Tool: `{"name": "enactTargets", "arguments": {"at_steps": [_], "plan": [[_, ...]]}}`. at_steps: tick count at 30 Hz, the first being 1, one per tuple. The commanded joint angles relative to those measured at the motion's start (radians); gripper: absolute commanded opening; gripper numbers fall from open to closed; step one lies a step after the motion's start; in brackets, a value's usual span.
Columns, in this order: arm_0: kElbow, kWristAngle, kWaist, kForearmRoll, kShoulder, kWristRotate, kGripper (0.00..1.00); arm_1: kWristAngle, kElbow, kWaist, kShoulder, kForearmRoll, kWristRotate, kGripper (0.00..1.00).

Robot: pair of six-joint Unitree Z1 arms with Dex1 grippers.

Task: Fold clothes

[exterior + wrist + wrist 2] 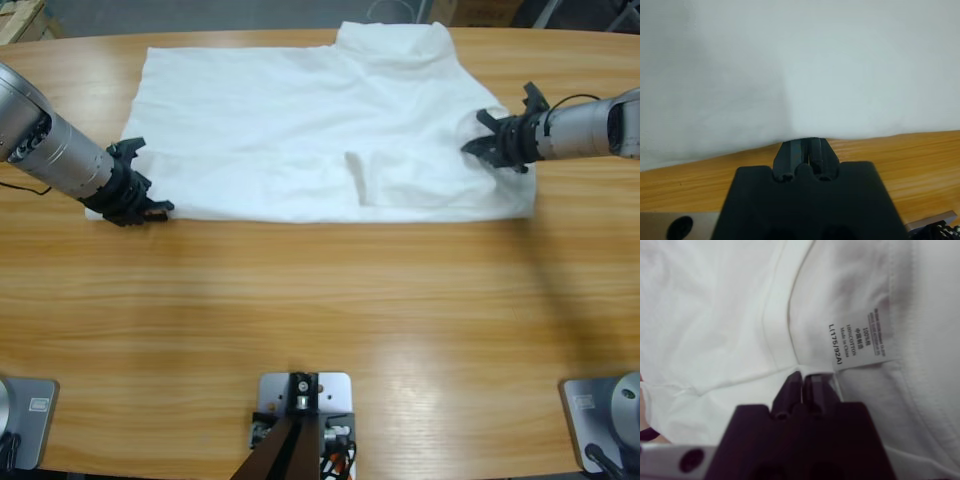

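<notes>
Wooden worktop (320,300) carrying white T-shirt (300,130) across far half. Left gripper (140,205), low, jaws clamped on near-left hem; right gripper (480,145) level, pinching collar near label (860,337).

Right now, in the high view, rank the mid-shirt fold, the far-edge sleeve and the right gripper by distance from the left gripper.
From the left gripper, at the near corner of the T-shirt:
1. mid-shirt fold, centre of the cloth.
2. far-edge sleeve, at the table's far side.
3. right gripper, at the collar end.
</notes>
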Motion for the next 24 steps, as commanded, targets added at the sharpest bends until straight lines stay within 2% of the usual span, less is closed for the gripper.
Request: {"name": "enactTargets", "arguments": {"at_steps": [1, 4, 6, 7, 8, 9, 14, 20, 24], "plan": [[0.059, -0.019, -0.020, -0.004, 0.040, 0.006, 0.000, -0.159, 0.028, 0.067, -0.236, 0.101, -0.098, 0.873], [0.058, -0.019, -0.024, -0.006, 0.038, 0.001, 0.000, -0.222, -0.010, 0.136, -0.406, 0.246, -0.131, 0.837], [0.058, -0.019, -0.031, -0.007, 0.040, -0.001, 0.000, -0.269, -0.031, 0.185, -0.457, 0.344, -0.136, 0.754], [0.057, -0.019, -0.032, -0.009, 0.039, -0.003, 0.000, -0.280, -0.032, 0.194, -0.468, 0.378, -0.134, 0.483], [0.057, -0.019, -0.033, -0.009, 0.038, -0.005, 0.000, -0.299, -0.031, 0.202, -0.470, 0.407, -0.131, 0.067], [0.057, -0.019, -0.033, -0.010, 0.036, -0.006, 0.000, -0.328, -0.031, 0.216, -0.464, 0.430, -0.119, 0.000], [0.057, -0.017, -0.033, -0.010, 0.027, -0.009, 0.000, -0.283, -0.030, 0.223, -0.352, 0.445, -0.102, 0.000], [0.060, -0.019, -0.033, -0.010, 0.020, -0.015, 0.000, -0.153, -0.068, 0.223, -0.159, 0.437, -0.086, 0.000], [0.070, -0.017, -0.033, -0.010, 0.014, -0.015, 0.000, -0.138, -0.082, 0.218, -0.113, 0.442, -0.077, 0.000]]}}
